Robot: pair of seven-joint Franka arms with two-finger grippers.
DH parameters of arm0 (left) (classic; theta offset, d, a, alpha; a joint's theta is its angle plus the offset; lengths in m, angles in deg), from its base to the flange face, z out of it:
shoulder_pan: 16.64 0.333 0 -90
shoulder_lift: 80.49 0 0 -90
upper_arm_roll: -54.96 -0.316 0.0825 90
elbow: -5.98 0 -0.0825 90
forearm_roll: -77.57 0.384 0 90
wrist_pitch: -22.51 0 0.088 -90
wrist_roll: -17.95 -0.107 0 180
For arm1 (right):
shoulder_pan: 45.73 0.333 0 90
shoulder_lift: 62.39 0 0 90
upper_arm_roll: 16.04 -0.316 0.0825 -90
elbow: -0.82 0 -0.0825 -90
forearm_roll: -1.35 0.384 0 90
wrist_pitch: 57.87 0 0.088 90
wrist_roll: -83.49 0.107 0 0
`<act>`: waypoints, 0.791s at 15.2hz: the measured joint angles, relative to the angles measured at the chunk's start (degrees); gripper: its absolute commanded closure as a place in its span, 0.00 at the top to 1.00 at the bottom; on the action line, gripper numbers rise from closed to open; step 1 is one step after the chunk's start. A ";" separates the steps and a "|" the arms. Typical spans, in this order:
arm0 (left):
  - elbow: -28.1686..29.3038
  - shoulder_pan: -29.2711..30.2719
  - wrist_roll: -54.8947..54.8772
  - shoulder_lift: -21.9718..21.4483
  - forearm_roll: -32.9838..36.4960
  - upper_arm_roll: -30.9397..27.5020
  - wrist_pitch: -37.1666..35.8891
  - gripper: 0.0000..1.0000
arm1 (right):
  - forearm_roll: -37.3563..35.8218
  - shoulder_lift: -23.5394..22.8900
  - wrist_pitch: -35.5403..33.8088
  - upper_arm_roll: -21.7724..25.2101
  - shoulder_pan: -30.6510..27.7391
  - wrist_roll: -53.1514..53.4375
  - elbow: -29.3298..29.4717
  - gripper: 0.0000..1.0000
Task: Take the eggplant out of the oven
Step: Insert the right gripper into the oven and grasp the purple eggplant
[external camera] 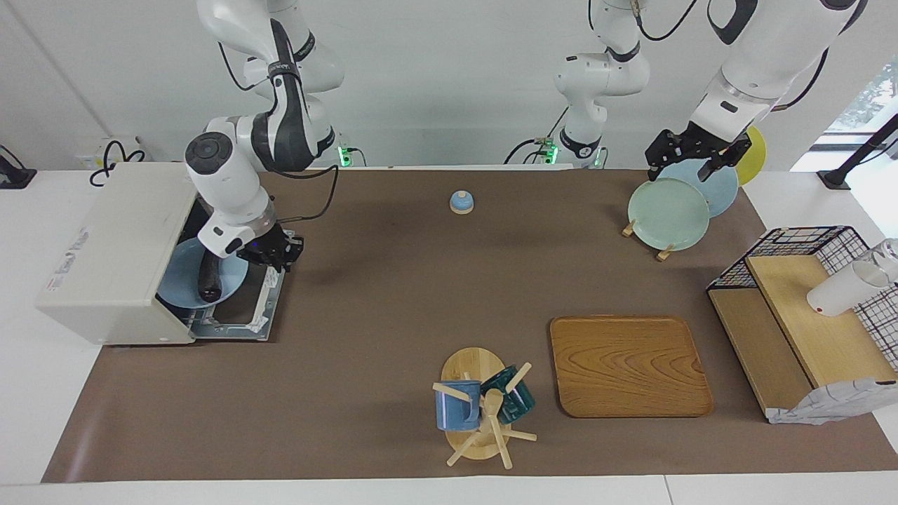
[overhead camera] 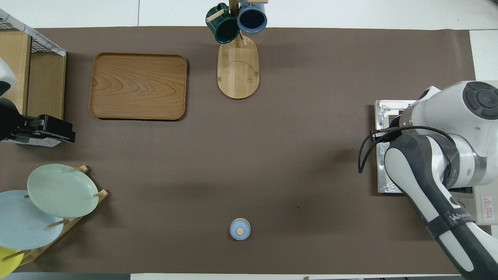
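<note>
Eggplant (external camera: 209, 277) shows facing only; overhead, right arm covers it.

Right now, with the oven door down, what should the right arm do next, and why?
Probably bring the right gripper over the eggplant and lower it. The eggplant lies on a blue plate in the mouth of the oven, above the dropped door, and the gripper beside it holds nothing. The left gripper waits over the plate rack.

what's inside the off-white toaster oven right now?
In the off-white toaster oven, door down, sits a light blue plate carrying the long dark eggplant. The plate's inner part and the rest of the cavity are hidden by the oven's top and the right arm.
</note>
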 measured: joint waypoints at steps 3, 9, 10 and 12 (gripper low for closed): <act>0.00 0.00 0.00 0.00 0.00 0.00 0.00 1.00 | -0.37 0.41 -0.50 0.18 -2.14 -2.40 0.00 0.44; 0.00 0.00 0.00 0.00 0.00 0.00 0.00 1.00 | -0.87 0.42 -0.32 0.21 -4.23 -8.48 -0.73 0.44; 0.00 0.00 0.00 0.00 0.00 0.00 0.00 1.00 | -0.90 0.43 -0.29 0.21 -4.64 -9.39 -1.12 0.44; 0.00 0.00 0.00 0.00 0.00 0.00 0.00 1.00 | -0.95 0.50 0.27 0.22 -5.32 -10.40 -2.03 0.44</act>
